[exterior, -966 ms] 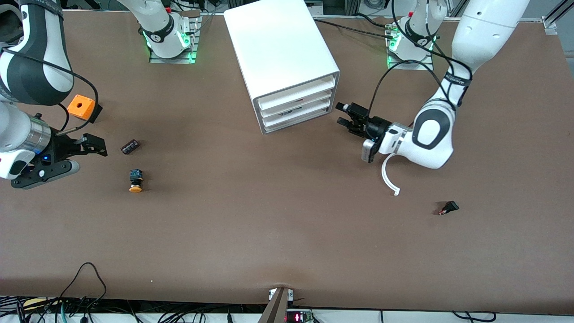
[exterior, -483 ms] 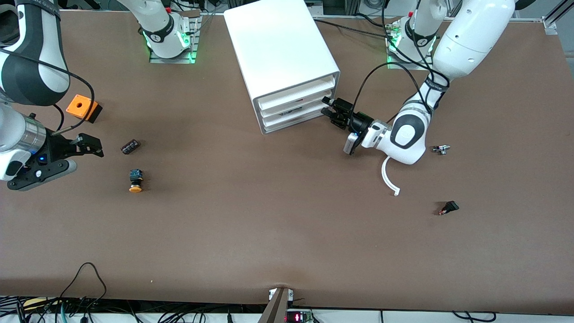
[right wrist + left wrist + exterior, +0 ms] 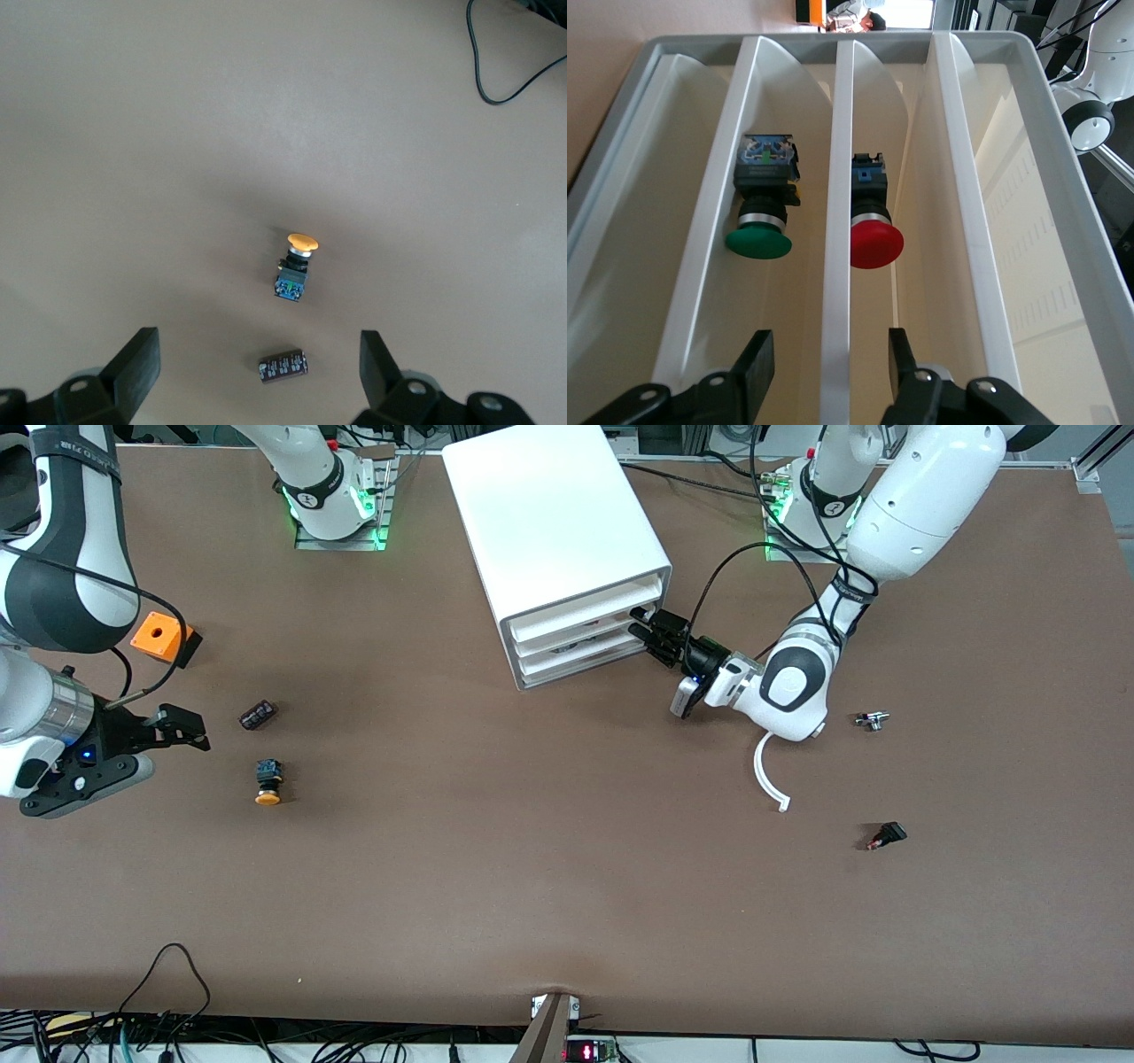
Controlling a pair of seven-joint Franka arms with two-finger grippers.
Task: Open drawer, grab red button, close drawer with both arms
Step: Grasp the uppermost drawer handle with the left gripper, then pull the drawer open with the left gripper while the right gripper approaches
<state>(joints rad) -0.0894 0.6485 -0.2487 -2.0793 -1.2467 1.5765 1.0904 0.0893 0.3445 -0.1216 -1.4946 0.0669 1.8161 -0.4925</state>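
The white drawer cabinet [image 3: 558, 540] stands at the middle of the table, with three stacked drawers about flush with its face. My left gripper [image 3: 640, 627] is open at the drawer fronts. In the left wrist view its fingers [image 3: 830, 363] straddle a white drawer lip [image 3: 837, 221] without closing on it. That view looks into the drawers: the red-capped button [image 3: 873, 226] lies in one and a green-capped button [image 3: 764, 208] in the drawer beside it. My right gripper [image 3: 177, 731] is open and empty, over a small dark capacitor [image 3: 283, 366] at the right arm's end.
A yellow-orange-capped button [image 3: 267, 781] lies nearer the front camera than the capacitor [image 3: 258, 714]. An orange box with a hole [image 3: 159, 636] sits farther back. Toward the left arm's end lie a white curved strip [image 3: 769, 775], a small black part [image 3: 886, 835] and a small metal part [image 3: 871, 720].
My left gripper has moved in to the cabinet's drawer fronts, still open. A small metal part came into view as the arm moved. The right arm shifted only slightly.
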